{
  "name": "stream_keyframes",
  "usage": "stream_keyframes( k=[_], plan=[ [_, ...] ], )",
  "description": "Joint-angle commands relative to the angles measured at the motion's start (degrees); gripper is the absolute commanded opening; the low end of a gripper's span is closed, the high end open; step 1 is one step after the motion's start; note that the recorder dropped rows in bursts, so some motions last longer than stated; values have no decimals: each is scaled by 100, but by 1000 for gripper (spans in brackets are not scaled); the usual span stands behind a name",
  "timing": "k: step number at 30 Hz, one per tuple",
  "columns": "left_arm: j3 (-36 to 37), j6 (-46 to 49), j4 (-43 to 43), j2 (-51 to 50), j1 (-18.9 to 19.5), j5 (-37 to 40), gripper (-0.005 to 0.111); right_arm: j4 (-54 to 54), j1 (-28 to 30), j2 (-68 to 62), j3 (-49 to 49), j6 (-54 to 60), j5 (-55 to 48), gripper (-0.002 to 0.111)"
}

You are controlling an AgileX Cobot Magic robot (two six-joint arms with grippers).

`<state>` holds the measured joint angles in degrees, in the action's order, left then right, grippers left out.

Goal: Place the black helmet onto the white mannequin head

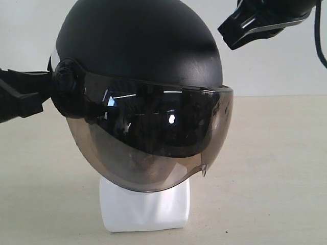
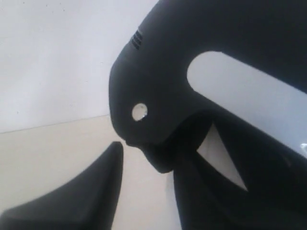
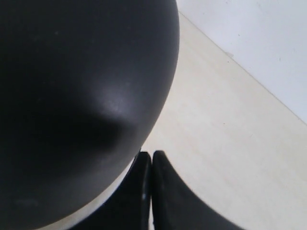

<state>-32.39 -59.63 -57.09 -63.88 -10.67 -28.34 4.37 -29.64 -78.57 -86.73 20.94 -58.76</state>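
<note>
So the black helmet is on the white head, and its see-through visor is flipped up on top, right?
Not quite. The black helmet is on the white mannequin head, but its visor is down over the face, not flipped up. The exterior view shows it.

Both arms end in matte black plastic. The left gripper is blocky and angular. The right gripper has two smooth, tapering, curved fingers. A thin black cable hangs at the far right.
</note>
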Motion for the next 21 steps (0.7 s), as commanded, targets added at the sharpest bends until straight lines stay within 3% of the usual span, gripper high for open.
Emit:
stream_keyframes(
  k=[1, 4, 9, 21],
  plan=[
    [-26, 199, 171, -185, 10, -56, 34, -24, -6, 26, -21, -7, 40, 0],
    [-218, 463, 401, -396, 10, -82, 28, 0, -6, 26, -21, -7, 41, 0],
    [-304, 575, 333, -581, 10, -82, 4, -3, -6, 26, -21, -54, 41, 0],
    [-304, 748, 244, -628, 10, 133, 4, 404, -11, 26, -21, 119, 30, 0]
  ],
)
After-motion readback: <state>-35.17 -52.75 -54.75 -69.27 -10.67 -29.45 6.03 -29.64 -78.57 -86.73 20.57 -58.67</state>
